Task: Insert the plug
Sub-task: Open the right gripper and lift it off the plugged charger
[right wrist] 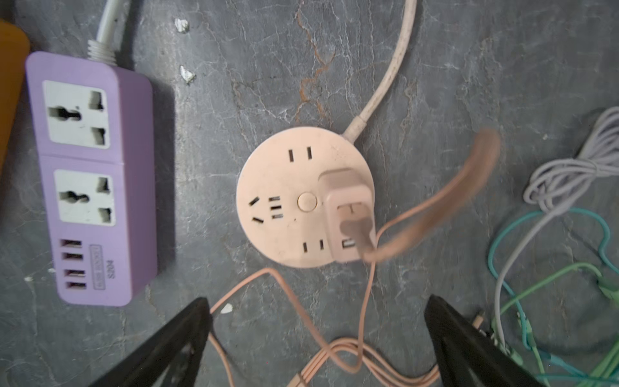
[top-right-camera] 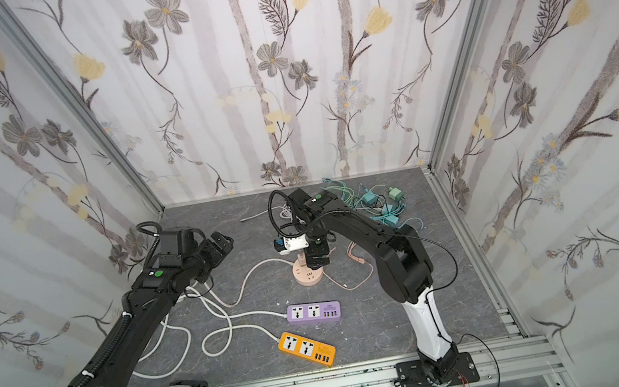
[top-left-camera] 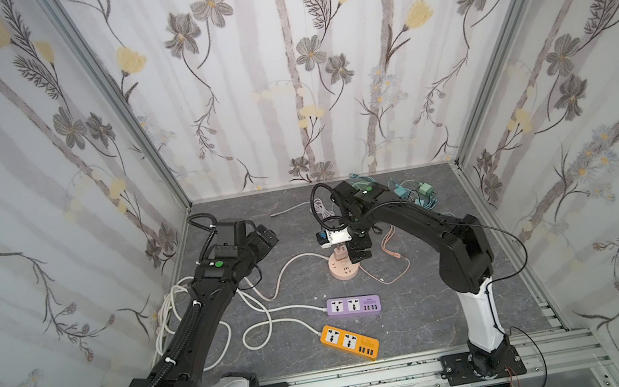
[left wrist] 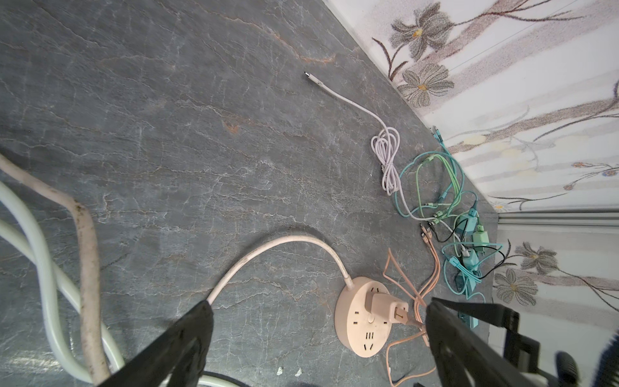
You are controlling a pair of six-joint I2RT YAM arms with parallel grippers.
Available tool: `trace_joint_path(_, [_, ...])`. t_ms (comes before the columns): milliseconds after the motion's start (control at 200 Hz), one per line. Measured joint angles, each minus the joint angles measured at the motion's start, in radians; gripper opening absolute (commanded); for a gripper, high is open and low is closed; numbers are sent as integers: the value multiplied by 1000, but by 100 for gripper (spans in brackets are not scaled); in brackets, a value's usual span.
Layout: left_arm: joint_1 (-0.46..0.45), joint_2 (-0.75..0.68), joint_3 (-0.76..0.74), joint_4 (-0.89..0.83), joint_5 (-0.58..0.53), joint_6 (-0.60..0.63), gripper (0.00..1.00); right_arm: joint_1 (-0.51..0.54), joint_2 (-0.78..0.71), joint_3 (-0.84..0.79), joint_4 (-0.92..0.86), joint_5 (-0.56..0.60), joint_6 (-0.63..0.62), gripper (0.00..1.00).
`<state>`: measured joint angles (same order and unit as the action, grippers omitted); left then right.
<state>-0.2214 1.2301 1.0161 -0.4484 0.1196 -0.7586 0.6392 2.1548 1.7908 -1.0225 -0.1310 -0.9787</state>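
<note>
While my right gripper (right wrist: 316,301) hangs just above the round pink socket hub (right wrist: 278,207), its two black fingers are spread wide and pinch nothing. The pink plug (right wrist: 345,197) stands upright in a slot near the hub's rim, seated as far as I can judge, with a pink cable (right wrist: 435,207) leaving its top. Its long axis points straight up toward the right gripper, the nearer one; my left gripper (top-left-camera: 264,238), also spread and empty, sits well apart to the left
</note>
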Motion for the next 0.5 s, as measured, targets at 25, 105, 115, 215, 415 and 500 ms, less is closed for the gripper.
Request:
trace_joint_path(25, [-6, 4, 3, -3, 1, 1, 100, -3, -40, -50, 27, -4, 16, 99])
trace_joint_path(105, [-35, 19, 20, -14, -4, 21, 100, -16, -159, -207, 131, 0, 92, 99])
trace_joint_path(115, [-38, 20, 21, -15, -5, 23, 100, -18, -173, -227, 146, -1, 105, 99])
trace_joint_path(215, [-82, 52, 56, -29, -29, 39, 100, -52, -309, -404, 330, 5, 275, 99])
trace_joint_path(415, [-182, 167, 152, -48, -63, 89, 100, -185, -518, -663, 652, 114, 875, 99])
trace_joint_path(500, [-221, 227, 203, -57, -67, 110, 100, -245, -572, -725, 702, 132, 1142, 99])
